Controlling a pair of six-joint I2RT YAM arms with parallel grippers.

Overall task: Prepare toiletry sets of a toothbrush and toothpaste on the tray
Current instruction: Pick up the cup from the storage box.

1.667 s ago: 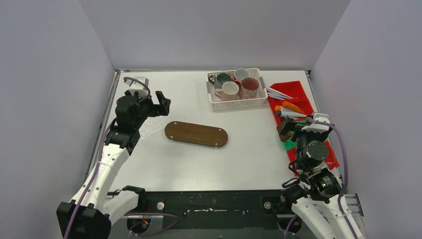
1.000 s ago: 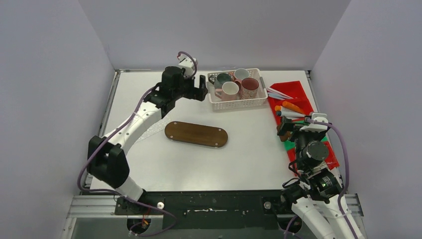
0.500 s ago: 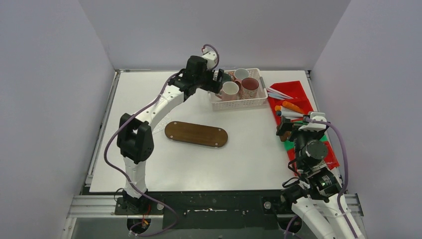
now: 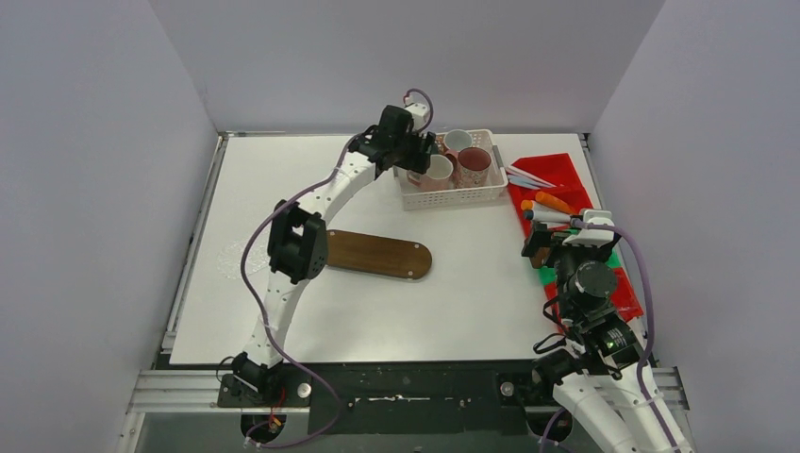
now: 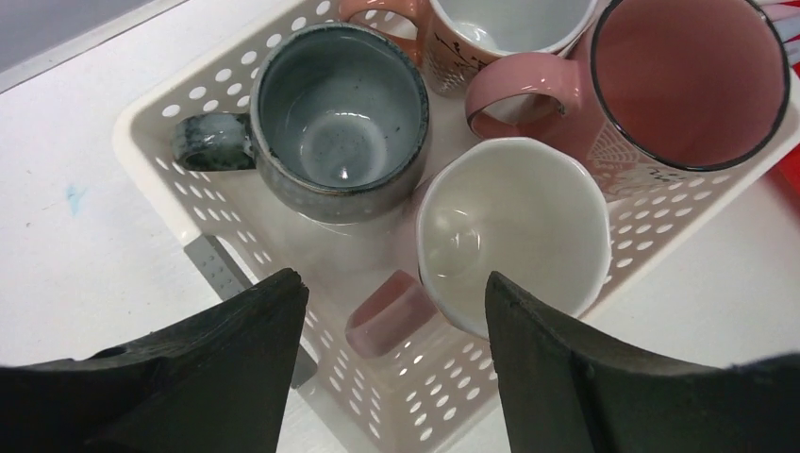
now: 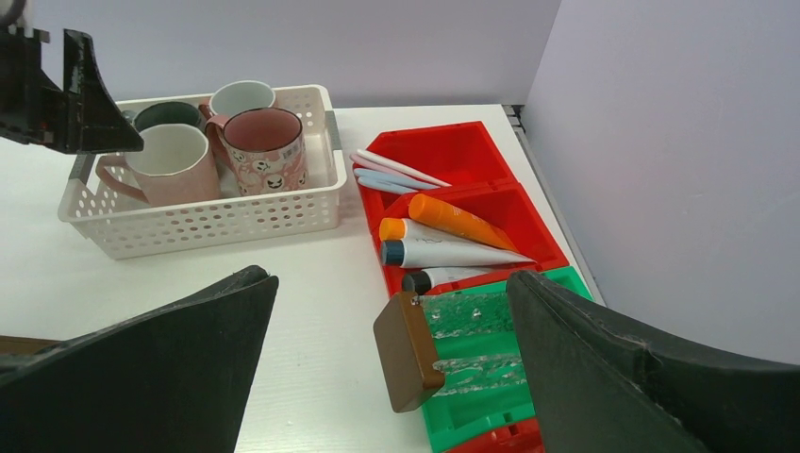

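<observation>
Jaws of the left gripper (image 5: 389, 293) stood apart and empty above the basket (image 5: 141, 142), straddling the pink handle of the pinkish-white mug (image 5: 509, 222), which sat inside the basket just beside the dark green mug (image 5: 340, 104). A clean pick, I judged, needed the fingers (image 5: 217, 377) lowered either side of that handle without clipping the basket's rim or the dark green mug. Right of the basket, the right gripper (image 6: 389, 276) gaped wide, empty.

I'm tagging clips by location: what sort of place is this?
Likely a robot lab cell: arms bolted to a white table, plain walls around it, mugs in a basket.
</observation>
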